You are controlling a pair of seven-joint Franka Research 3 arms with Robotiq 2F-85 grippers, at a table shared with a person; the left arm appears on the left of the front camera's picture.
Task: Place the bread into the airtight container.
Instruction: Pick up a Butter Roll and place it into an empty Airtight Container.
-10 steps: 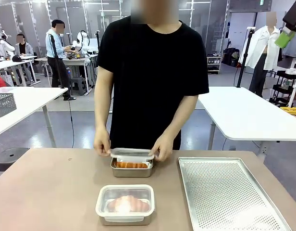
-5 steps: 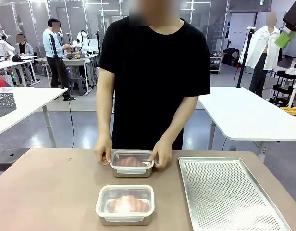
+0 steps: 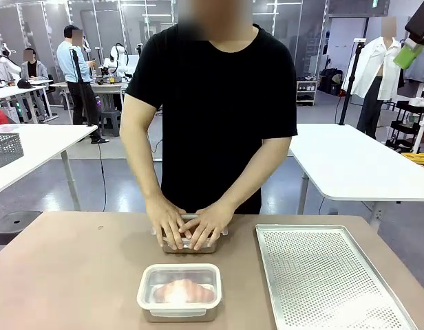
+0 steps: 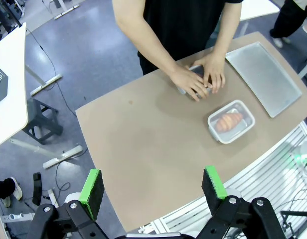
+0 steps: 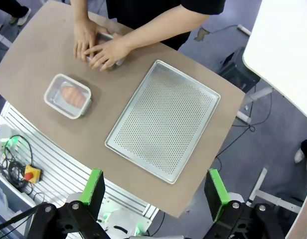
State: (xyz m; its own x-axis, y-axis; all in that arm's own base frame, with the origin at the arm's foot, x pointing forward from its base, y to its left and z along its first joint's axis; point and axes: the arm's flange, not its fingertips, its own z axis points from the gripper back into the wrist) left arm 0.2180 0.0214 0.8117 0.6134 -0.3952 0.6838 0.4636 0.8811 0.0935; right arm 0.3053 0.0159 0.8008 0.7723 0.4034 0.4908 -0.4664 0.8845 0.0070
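A person stands at the far side of a brown table (image 3: 74,275), both hands (image 3: 191,227) pressed flat on the lid of a far box (image 3: 190,245), which is mostly hidden under the palms. A near box (image 3: 179,291) sits closer to the robot, lid on, with bread (image 3: 184,291) visible through the clear top. An empty perforated tray (image 3: 329,282) lies beside both boxes.

The left pincer (image 4: 153,186) hangs high above the table, its 2 green pads wide apart and holding nothing. From it, the near box (image 4: 231,121) lies ahead and off to one side, well apart, and the person's hands (image 4: 199,79) are farther on.

The right pincer (image 5: 154,191) also hangs high, wide and empty. The tray (image 5: 163,119) sits directly ahead of it, the near box (image 5: 68,95) farther off to one side, and the hands (image 5: 97,46) beyond that.

The step in hand looks like sealing the far box. To do it well, the palms should bear down evenly across the lid so each edge seats, then run along the rim to check that no corner stands proud. Holding the box steady stops it sliding on the smooth table. Both pincers are best kept high and clear until the hands lift away.
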